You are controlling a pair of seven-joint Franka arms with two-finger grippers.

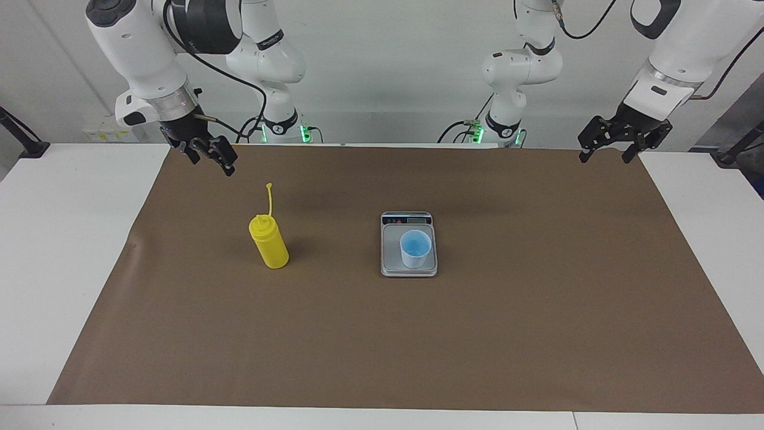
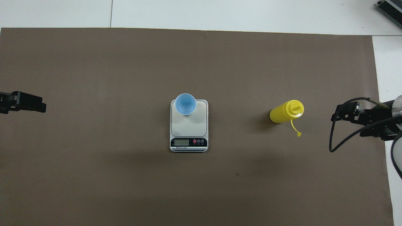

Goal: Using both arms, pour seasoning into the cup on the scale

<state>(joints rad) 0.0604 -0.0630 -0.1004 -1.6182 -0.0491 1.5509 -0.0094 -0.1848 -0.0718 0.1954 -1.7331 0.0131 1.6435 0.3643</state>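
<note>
Yellow bottle point(image 1: 269, 242); light blue cup point(image 1: 415, 248); silver-grey scale point(image 1: 390, 248); brown mat point(image 1: 537, 310)

A robotics lab: four white jointed robot arms point(image 1: 149, 65) point(image 1: 668, 65) stand at twelve o'clock of a white table point(image 1: 65, 251) covered by a brown paper mat point(image 1: 418, 334), against a bare white wall point(image 1: 388, 60).

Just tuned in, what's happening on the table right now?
Nothing is held. The yellow squeeze bottle stands upright on the brown mat, toward the right arm's end. The blue cup sits on the scale mid-table. The right gripper, open, is raised over the mat's edge, apart from the bottle. The left gripper waits open.
</note>
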